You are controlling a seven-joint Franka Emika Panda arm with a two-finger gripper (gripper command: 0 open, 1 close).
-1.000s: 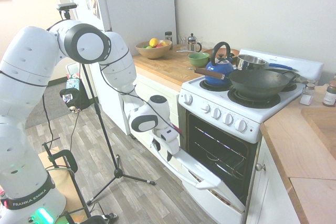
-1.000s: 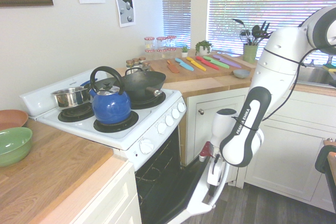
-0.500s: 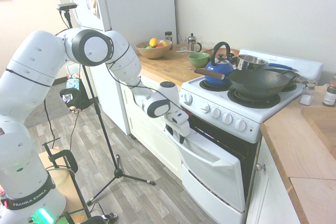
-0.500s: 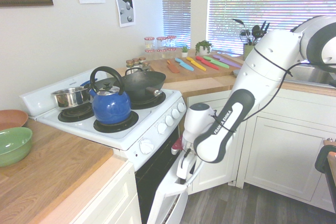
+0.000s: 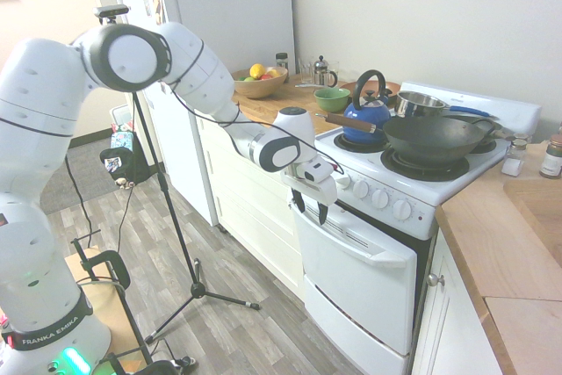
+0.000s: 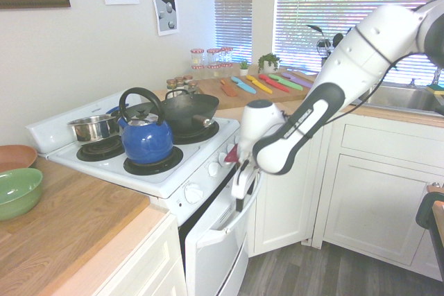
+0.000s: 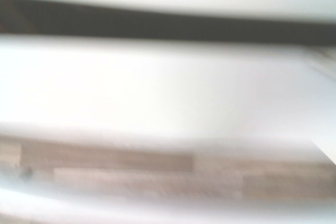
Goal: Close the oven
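The white oven (image 5: 362,277) has its drop-down door (image 6: 216,254) almost upright, leaning slightly out, with a narrow dark gap showing under the row of knobs (image 5: 382,199). My gripper (image 5: 309,208) points down at the door's top left corner, against its outer face just above the bar handle (image 5: 356,236). Its two dark fingers stand apart, open, with nothing held. In the second exterior view the gripper (image 6: 240,190) sits at the door's top edge beside the knobs. The wrist view is blurred: a white door surface (image 7: 157,87), a dark band and wood floor.
A blue kettle (image 5: 367,113), a dark wok (image 5: 435,138) and a steel pot (image 5: 420,103) sit on the stovetop. White cabinets (image 5: 250,208) flank the oven under wood counters (image 5: 505,243). A fridge (image 5: 219,24) stands at the far left. Wood floor (image 5: 219,322) lies in front.
The oven door has swung up from about half open to nearly shut. My gripper rose and moved toward the oven with the door's top edge.
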